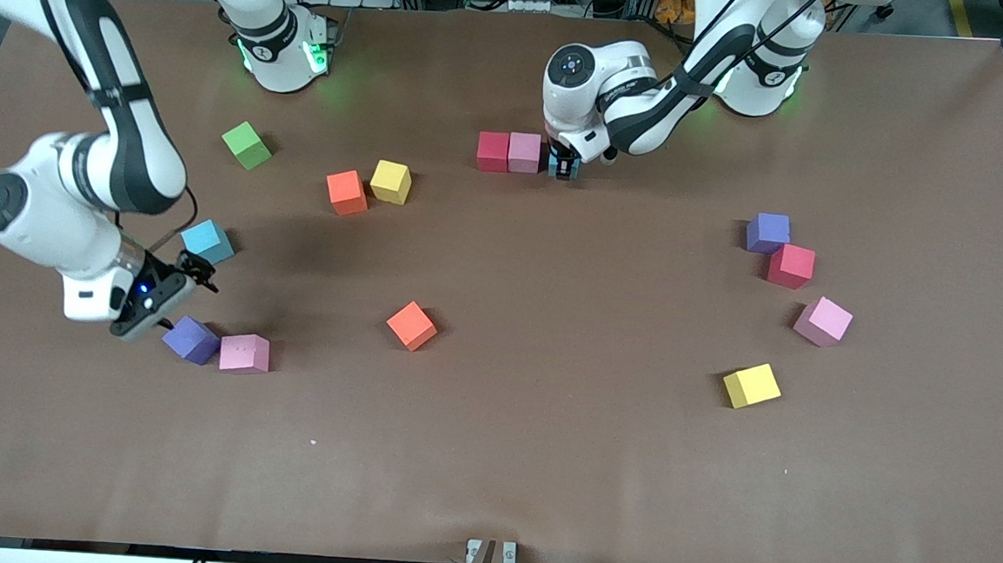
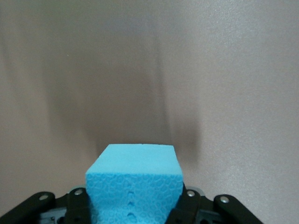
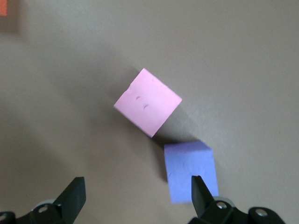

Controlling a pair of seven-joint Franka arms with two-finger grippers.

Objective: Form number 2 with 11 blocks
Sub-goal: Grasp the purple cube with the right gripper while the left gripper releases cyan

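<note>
A red block (image 1: 493, 151) and a pink block (image 1: 524, 152) lie side by side at mid-table, near the robots' bases. My left gripper (image 1: 564, 167) is down at the pink block's free side, shut on a blue block (image 2: 133, 179); that block (image 1: 563, 169) lines up with the row. My right gripper (image 1: 195, 273) hangs open over the table at the right arm's end, between a second blue block (image 1: 207, 241) and a purple block (image 1: 191, 338). From the right wrist, the gripper (image 3: 138, 196) shows nothing between its fingers, with the purple block (image 3: 190, 171) by one fingertip and a pink block (image 3: 147, 102) touching its corner.
Loose blocks lie scattered: green (image 1: 247, 145), orange (image 1: 347, 192), yellow (image 1: 391, 182), orange (image 1: 412, 325), and pink (image 1: 244, 354) beside the purple one. Toward the left arm's end lie purple (image 1: 768, 232), red (image 1: 791, 265), pink (image 1: 823, 321) and yellow (image 1: 751, 385).
</note>
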